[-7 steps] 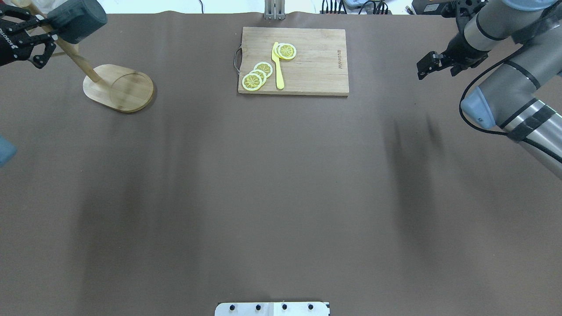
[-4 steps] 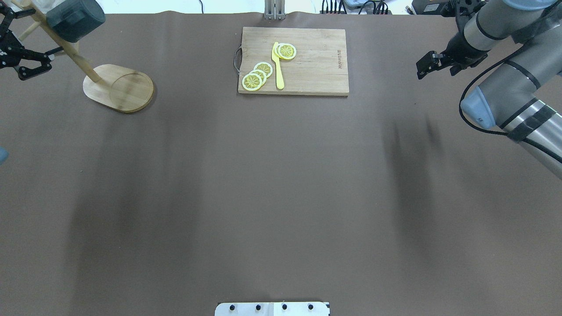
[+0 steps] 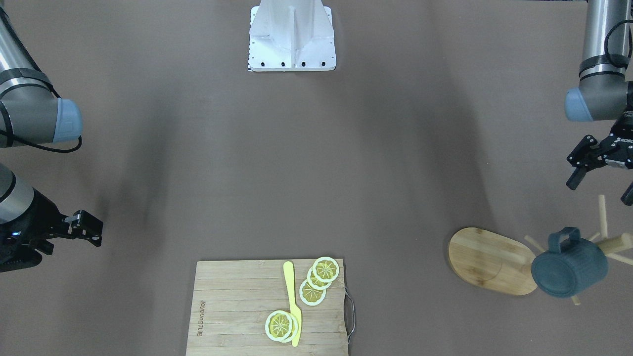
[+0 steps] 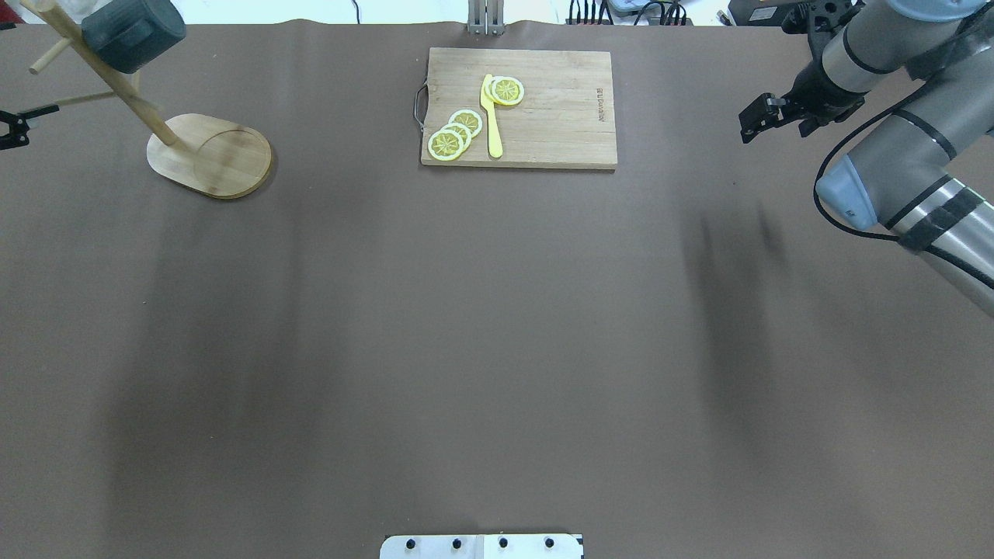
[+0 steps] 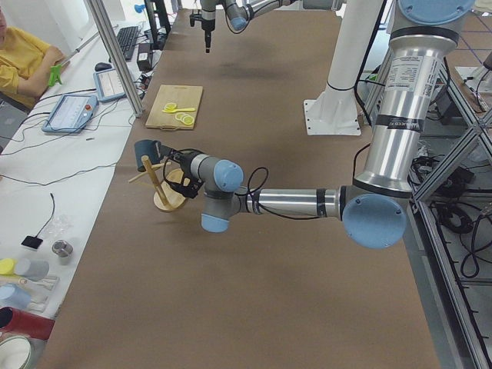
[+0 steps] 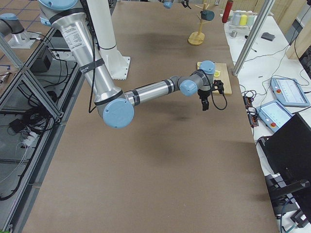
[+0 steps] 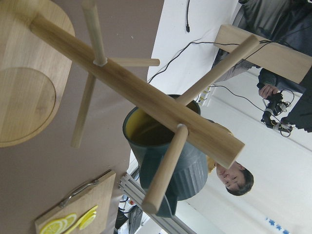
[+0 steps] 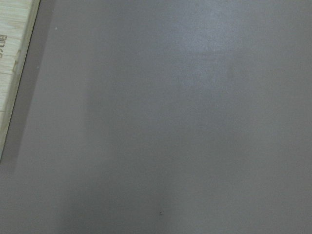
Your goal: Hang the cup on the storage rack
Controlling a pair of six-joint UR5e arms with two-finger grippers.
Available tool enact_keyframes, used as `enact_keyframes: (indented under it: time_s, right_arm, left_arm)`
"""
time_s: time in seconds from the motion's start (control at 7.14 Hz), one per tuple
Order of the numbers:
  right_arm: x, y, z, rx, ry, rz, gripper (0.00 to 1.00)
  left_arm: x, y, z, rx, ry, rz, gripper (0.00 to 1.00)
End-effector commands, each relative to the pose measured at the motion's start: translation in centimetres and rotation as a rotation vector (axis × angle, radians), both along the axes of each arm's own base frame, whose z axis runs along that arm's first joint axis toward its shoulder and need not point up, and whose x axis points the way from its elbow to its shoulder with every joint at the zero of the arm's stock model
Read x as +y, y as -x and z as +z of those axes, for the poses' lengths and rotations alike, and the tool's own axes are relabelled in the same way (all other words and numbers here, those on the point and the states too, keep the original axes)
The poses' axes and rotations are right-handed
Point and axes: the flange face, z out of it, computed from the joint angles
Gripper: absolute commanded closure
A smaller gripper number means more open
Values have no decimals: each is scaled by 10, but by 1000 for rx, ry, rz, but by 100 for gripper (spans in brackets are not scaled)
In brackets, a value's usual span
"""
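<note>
Cup [image 3: 568, 269], stiff and likely breakable, hangs on the storage rack [image 3: 487, 259], best gripped by its rim, we judge; left gripper [image 3: 599, 191] spread empty, right gripper [image 3: 94, 235] empty, open or shut unclear.

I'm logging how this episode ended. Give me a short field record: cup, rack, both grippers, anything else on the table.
cup: hanging on the storage rack, tipped on its side, off the table
storage rack: upright on its oval base, on the robot's left side
left gripper: open, empty, apart from the cup
right gripper: empty, above bare table; open or shut unclear
cutting board: holds lemon slices and a yellow knife
task: looks done
</note>
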Motion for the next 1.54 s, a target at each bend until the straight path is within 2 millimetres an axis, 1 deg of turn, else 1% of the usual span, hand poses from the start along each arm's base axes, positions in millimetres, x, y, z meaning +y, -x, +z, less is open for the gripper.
enact_keyframes:
  time_s: [0.0, 0.14, 0.28, 0.56, 0.7, 0.84, 0.98, 1.12, 1.26, 1.4]
  right_arm:
    - [0, 0, 1, 3, 1, 2, 0]
    - [-1, 0, -1, 1, -3, 1, 0]
    - [0, -1, -2, 1, -5, 3, 0]
    - [-3, -4, -2, 34, -30, 30, 0]
    - [-3, -4, -2, 37, -31, 33, 0]
    - [-4, -5, -1, 51, -39, 43, 0]
    - [-6, -7, 2, 69, -49, 51, 0]
    - [-5, -8, 5, 79, -51, 55, 0]
    - [-8, -16, 8, 85, -51, 65, 0]
    - [-13, -30, 11, 93, -64, 65, 0]
  left_arm:
    - [29, 9, 42, -317, -226, 37, 2]
    - [24, 27, 45, -392, -258, 5, 2]
    - [17, 36, 48, -517, -316, -6, 2]
    - [-4, 56, 57, -873, -480, 17, 2]
    - [-7, 67, 62, -1014, -570, 20, 2]
    - [-16, 88, 70, -1186, -613, 21, 2]
    - [-28, 94, 74, -1377, -704, 87, 2]
    - [-35, 112, 73, -1471, -728, 159, 2]
    - [-39, 112, 65, -1521, -773, 289, 2]
    - [-50, 112, 39, -1450, -716, 430, 2]
